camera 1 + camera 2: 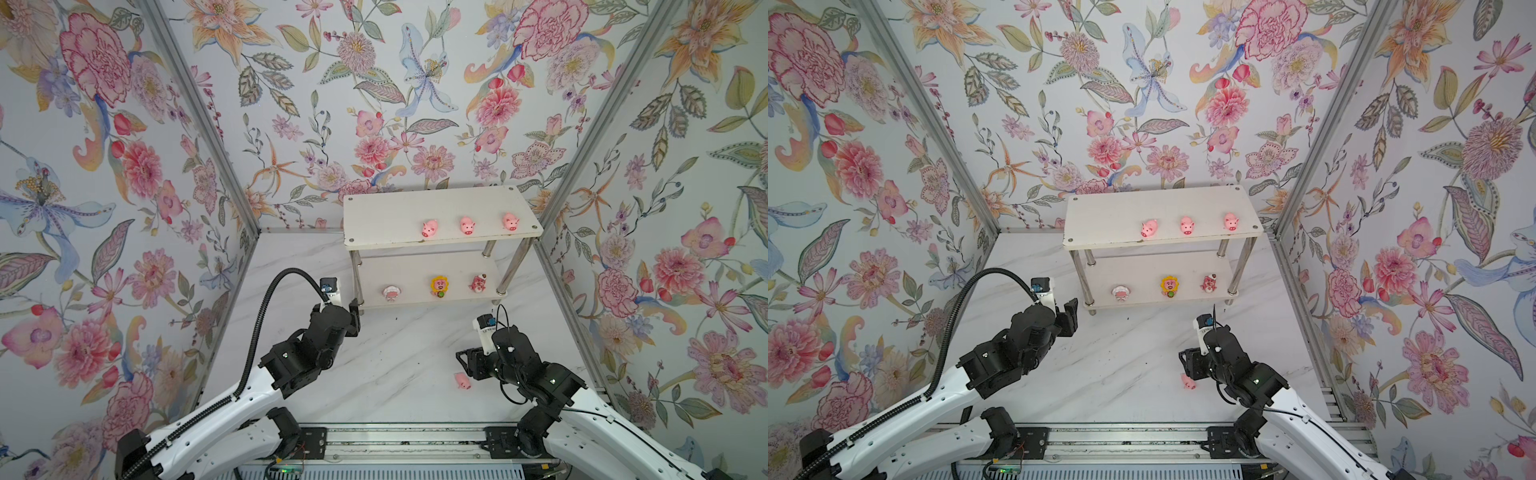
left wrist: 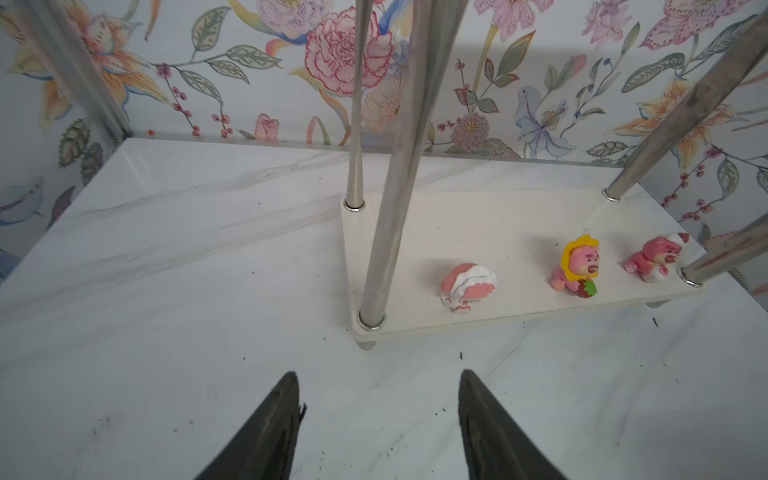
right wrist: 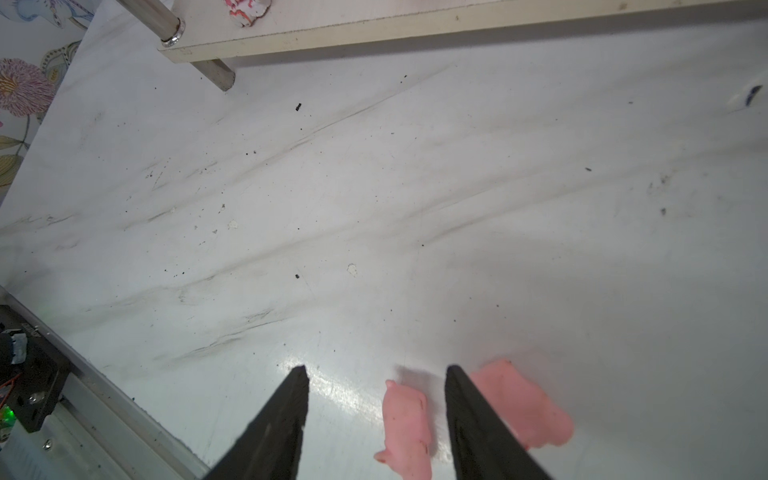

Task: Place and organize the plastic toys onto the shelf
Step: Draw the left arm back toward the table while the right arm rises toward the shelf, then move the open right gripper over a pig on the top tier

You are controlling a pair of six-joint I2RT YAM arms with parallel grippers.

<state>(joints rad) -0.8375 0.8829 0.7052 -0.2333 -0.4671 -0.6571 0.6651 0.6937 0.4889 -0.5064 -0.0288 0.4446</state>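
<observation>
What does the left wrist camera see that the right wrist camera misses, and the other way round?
Only the left wrist view: the sunflower-faced toy, the dark pink bear and the open left pincer. Only the right wrist view: one pig between the fingers of the open right pincer, and a second pig beside it. Both: the white-pink toy, the shelf's lower board and the marble table.

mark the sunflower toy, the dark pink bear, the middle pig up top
sunflower toy (image 2: 585, 262), left wrist view, face
dark pink bear (image 2: 652, 257), left wrist view, body
middle pig (image 1: 467, 225), a top view, head
</observation>
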